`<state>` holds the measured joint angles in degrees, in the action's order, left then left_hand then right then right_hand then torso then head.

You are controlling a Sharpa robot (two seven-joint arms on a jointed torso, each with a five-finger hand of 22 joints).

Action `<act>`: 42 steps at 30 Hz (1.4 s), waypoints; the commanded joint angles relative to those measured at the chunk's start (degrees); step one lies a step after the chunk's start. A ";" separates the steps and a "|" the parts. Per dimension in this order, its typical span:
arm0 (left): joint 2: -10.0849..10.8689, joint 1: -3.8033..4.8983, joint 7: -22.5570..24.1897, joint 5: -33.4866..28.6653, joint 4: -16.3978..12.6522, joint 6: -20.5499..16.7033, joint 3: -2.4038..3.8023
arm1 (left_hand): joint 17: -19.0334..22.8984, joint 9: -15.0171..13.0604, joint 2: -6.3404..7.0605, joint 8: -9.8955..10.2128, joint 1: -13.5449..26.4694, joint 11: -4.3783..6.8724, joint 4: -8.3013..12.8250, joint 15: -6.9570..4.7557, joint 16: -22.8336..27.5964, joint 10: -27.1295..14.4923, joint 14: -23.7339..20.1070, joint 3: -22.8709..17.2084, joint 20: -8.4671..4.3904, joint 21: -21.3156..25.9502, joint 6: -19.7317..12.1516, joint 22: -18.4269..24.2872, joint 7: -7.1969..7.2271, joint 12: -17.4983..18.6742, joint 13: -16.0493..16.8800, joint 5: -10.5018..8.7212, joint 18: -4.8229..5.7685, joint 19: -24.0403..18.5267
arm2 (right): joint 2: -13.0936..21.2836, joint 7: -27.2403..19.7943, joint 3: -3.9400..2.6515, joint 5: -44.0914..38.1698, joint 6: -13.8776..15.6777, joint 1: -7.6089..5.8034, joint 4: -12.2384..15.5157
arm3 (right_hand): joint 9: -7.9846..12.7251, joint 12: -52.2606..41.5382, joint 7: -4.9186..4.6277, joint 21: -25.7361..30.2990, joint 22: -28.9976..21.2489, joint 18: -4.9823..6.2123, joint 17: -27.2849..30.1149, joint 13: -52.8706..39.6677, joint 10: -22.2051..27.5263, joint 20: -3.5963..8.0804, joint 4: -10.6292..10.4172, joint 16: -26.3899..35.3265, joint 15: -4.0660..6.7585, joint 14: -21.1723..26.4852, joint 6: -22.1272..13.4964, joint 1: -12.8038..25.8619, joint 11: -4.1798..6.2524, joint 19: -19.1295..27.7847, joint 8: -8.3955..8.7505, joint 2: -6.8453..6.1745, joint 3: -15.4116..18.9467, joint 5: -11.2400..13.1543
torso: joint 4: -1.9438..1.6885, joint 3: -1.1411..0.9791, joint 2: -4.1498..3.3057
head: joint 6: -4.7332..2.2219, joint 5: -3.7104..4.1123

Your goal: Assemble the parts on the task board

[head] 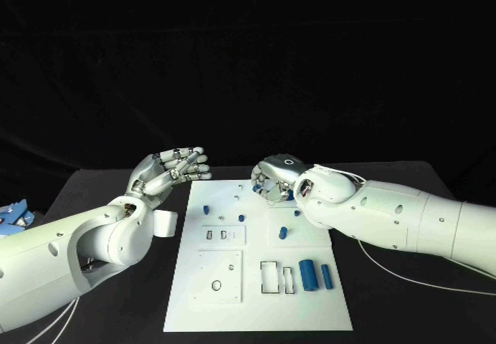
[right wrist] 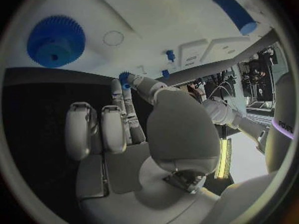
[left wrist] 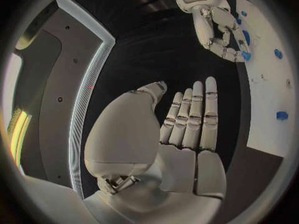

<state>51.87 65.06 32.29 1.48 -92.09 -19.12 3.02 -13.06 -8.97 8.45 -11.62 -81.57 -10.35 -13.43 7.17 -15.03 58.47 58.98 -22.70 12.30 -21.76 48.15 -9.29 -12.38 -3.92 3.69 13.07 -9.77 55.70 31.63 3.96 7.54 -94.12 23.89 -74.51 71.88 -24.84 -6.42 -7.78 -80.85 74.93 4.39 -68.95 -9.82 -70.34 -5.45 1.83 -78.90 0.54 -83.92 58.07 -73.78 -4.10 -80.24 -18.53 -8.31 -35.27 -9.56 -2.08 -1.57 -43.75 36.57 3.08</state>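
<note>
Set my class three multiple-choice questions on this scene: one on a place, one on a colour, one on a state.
1. Where do the two blue cylinders lie? A in the left hand; B on the task board, near right; C off the board.
2. The task board is: A red; B green; C white.
3. The left hand: A holds nothing; B grips a cylinder; C presses the board.
Answers: B, they lie side by side there; C, plainly white; A, its fingers are empty.
</note>
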 commanded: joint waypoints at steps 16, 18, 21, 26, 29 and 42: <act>-0.42 0.12 0.29 -0.28 -0.03 1.35 0.07 | -0.12 0.08 0.35 0.36 0.07 -0.11 0.14 0.12 0.37 -0.31 -0.48 -0.27 0.05 -0.37 -0.20 -0.10 -1.37 0.28 -0.06 -0.35 -0.54 0.39 | -5.75 -0.58 -0.11 0.16 2.53 0.18 -6.40 | -0.59 0.30 -0.09 -0.28 0.42 -1.06 -0.15 -0.95 0.15 -0.23 -0.04 -0.52 -0.15 -2.39 -0.88 -0.24 0.07 -0.39 -0.42 1.11 -0.16 -0.30 | -0.11 -0.05 -0.29 | -0.28 -0.21; -0.33 0.15 0.30 -0.29 -0.20 1.29 0.07 | -0.12 0.08 0.35 0.36 0.07 -0.11 0.14 0.12 0.37 -0.31 -0.48 -0.27 0.05 -0.37 -0.20 -0.10 -1.37 0.28 -0.06 -0.35 -0.54 0.39 | -6.25 -0.65 -0.11 0.21 2.60 0.20 -6.99 | -0.65 0.32 -0.09 -0.31 0.47 -1.07 -0.13 -0.95 0.15 -0.24 -0.08 -0.52 -0.17 -2.39 -0.92 -0.13 0.06 -0.41 -0.44 1.08 -0.14 -0.33 | 0.02 -0.11 -0.48 | -0.48 -0.42; -0.42 0.17 0.29 -0.32 -0.17 1.26 0.08 | -0.12 0.08 0.35 0.36 0.07 -0.11 0.14 0.12 0.37 -0.31 -0.48 -0.27 0.05 -0.37 -0.20 -0.10 -1.37 0.28 -0.06 -0.35 -0.54 0.39 | -6.85 -0.86 -0.11 0.39 2.31 0.25 -7.76 | -0.71 0.35 -0.08 -0.27 0.43 -1.05 -0.14 -0.95 0.17 -0.26 -0.10 -0.55 -0.18 -2.39 -0.97 -0.04 0.05 -0.37 -0.44 1.02 -0.11 -0.35 | -0.16 -0.08 -0.63 | -0.19 -0.32; -0.48 0.20 0.24 -0.43 0.00 1.19 0.08 | -0.12 0.08 0.35 0.36 0.07 -0.11 0.14 0.12 0.37 -0.31 -0.48 -0.27 0.05 -0.37 -0.20 -0.10 -1.37 0.28 -0.06 -0.35 -0.54 0.39 | -7.70 -1.12 -0.10 0.75 1.85 0.45 -8.65 | -0.81 0.43 -0.10 -0.25 0.41 -1.04 -0.10 -0.94 0.26 -0.28 -0.15 -0.55 -0.20 -2.38 -1.10 0.11 0.03 -0.34 -0.42 0.94 -0.09 -0.34 | -0.13 -0.10 -0.69 | -0.21 -0.60; -0.54 0.20 0.23 -0.46 0.07 1.18 0.08 | -0.12 0.08 0.35 0.36 0.07 -0.11 0.14 0.12 0.37 -0.31 -0.48 -0.27 0.05 -0.37 -0.20 -0.10 -1.37 0.28 -0.06 -0.35 -0.54 0.39 | -8.00 -1.13 -0.09 0.83 1.65 0.51 -8.89 | -0.81 0.43 -0.10 -0.25 0.41 -1.04 -0.10 -0.94 0.26 -0.28 -0.15 -0.55 -0.20 -2.38 -1.10 0.11 0.03 -0.34 -0.42 0.94 -0.09 -0.34 | -0.24 -0.05 -0.82 | -0.24 -0.59; -0.61 0.22 0.17 -0.49 0.05 1.02 0.08 | -0.20 0.10 0.38 0.45 0.07 -0.15 0.28 0.16 0.46 -0.45 -0.55 -0.33 0.06 -0.43 -0.29 -0.12 -1.40 0.33 -0.07 -0.36 -0.52 0.34 | -9.12 -1.10 -0.06 1.13 0.01 0.56 -10.26 | -1.00 0.56 -0.12 -0.17 0.30 -1.01 0.00 -0.93 0.38 -0.33 -0.26 -0.56 -0.25 -2.35 -1.32 0.38 -0.02 -0.22 -0.40 0.91 -0.08 -0.15 | -0.24 -0.10 -0.93 | -0.31 -0.70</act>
<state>51.41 65.19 32.20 1.22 -91.94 -18.86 3.05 -13.21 -8.91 8.44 -11.31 -81.57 -10.56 -13.27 7.39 -14.75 58.26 58.76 -22.86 12.31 -22.02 48.15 -9.32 -12.38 -3.94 3.70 13.07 -9.76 55.70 22.72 3.19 7.48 -92.96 25.26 -73.99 61.81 -25.79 -5.61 -8.09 -80.85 74.95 4.40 -69.05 -10.87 -70.12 -5.65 1.77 -79.21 0.53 -83.92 56.97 -73.45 -4.34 -80.43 -18.75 -7.98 -35.28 -9.76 -2.31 -1.62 -44.63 36.24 2.41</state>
